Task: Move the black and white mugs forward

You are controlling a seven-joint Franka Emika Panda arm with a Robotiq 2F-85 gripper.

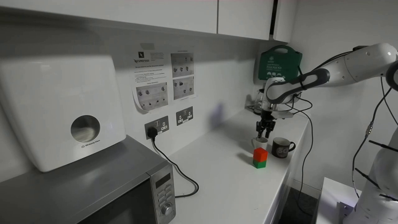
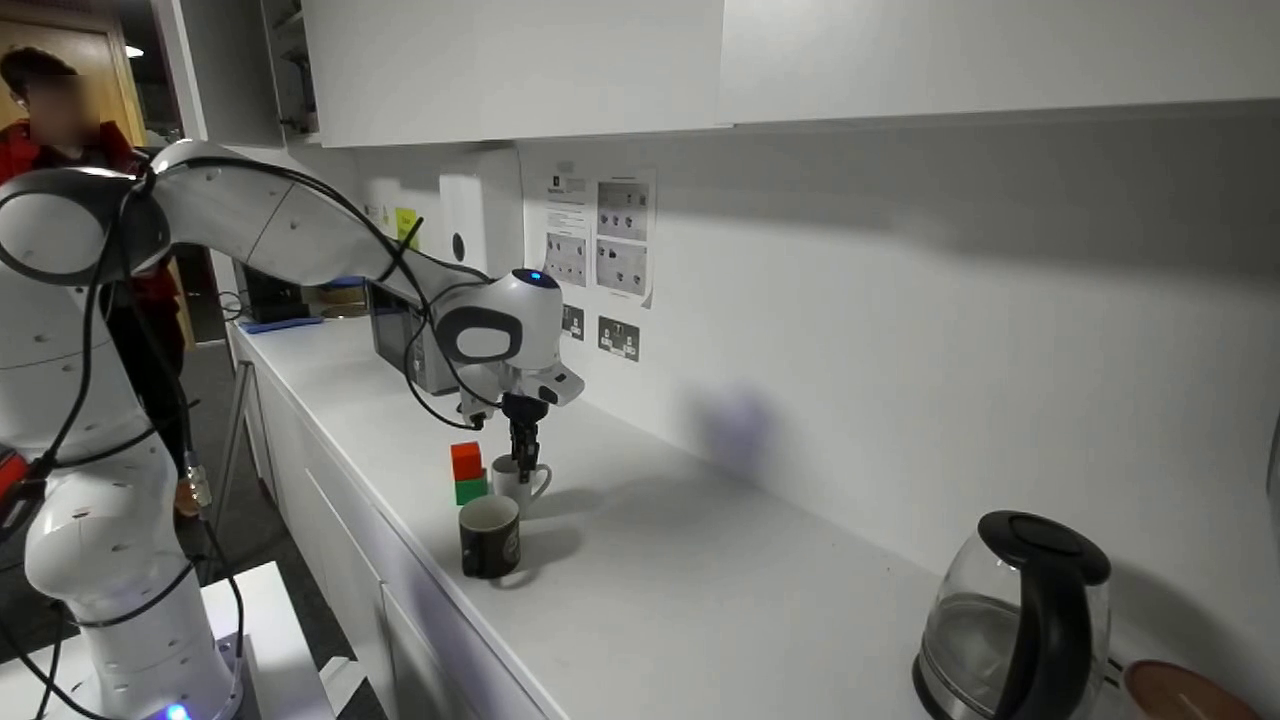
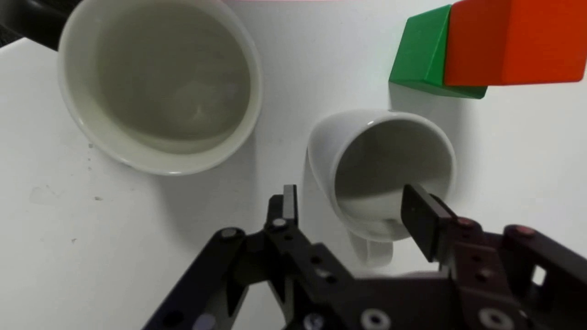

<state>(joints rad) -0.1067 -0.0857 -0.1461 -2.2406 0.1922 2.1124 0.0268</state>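
The white mug (image 1: 259,143) stands upright on the counter, also in the other views (image 2: 507,482) (image 3: 380,169). In the wrist view its handle points towards the gripper's base. The black mug (image 1: 280,148) stands upright beside it, with a pale inside (image 2: 490,545) (image 3: 169,78); its handle is on the counter-edge side. My gripper (image 3: 348,197) is open and empty, pointing down at the white mug in both exterior views (image 1: 263,136) (image 2: 524,474). In the wrist view one finger overlaps the white mug's mouth and the other is between the mugs. I cannot tell whether a finger touches the rim.
A red block (image 1: 260,154) sits on a green block (image 1: 259,164), close to the white mug. A microwave (image 1: 164,189) with a black cable (image 1: 186,177) stands along the counter (image 1: 217,186). A glass kettle (image 2: 1020,620) stands at the opposite end. Wall cabinets (image 2: 520,70) hang above.
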